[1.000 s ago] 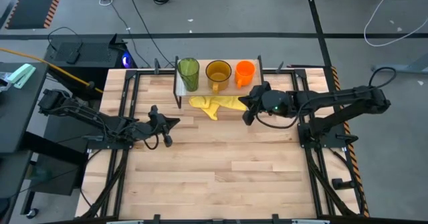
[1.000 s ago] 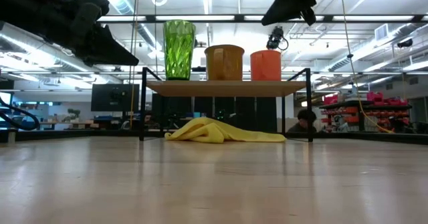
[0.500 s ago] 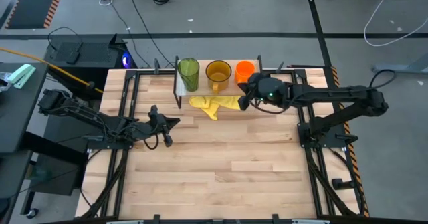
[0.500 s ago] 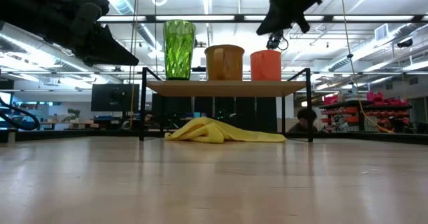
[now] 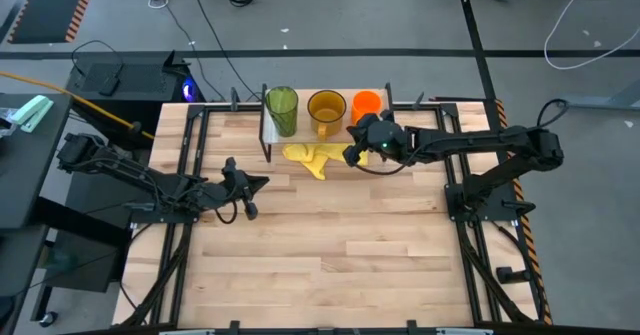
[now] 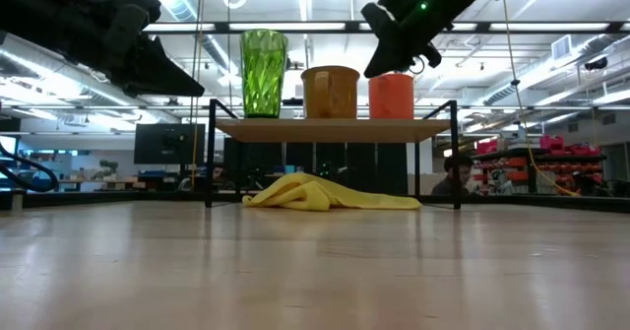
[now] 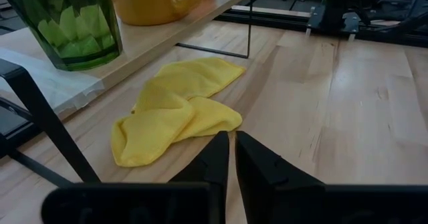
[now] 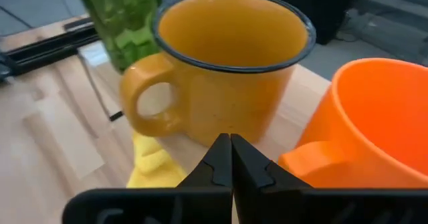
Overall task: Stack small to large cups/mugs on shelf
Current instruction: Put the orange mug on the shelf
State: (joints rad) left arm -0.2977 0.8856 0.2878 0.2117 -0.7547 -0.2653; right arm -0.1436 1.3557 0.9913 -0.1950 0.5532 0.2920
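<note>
The shelf [image 5: 303, 102] [image 6: 335, 126] stands at the table's far edge and bears three vessels in a row. These are the olive-green tumbler [image 5: 281, 110] [image 6: 264, 72], the amber mug [image 5: 326, 108] [image 6: 330, 93] [image 8: 231, 63] and the small orange mug [image 5: 366, 104] [image 6: 392, 96] [image 8: 374, 124]. My right gripper [image 5: 350, 155] [image 6: 372, 70] [image 8: 231, 158] is shut and hovers at rim height before the gap between the amber and orange mugs. It touches neither that I can see. My left gripper [image 5: 264, 182] [image 7: 231, 154] is shut and waits left of centre above the table.
A crumpled yellow cloth [image 5: 322, 156] [image 6: 320, 194] [image 7: 177, 114] lies on the table under and in front of the shelf. The shelf's thin black wire legs [image 6: 210, 163] stand at its corners. Bare tabletop [image 5: 330, 245] stretches toward the near edge.
My right gripper has moved toward the table's left and far edge, closing on the shelf and sinking to the level of the mug rims beside the orange mug. Its fingers stayed shut. The cups, cloth and left arm have kept still.
</note>
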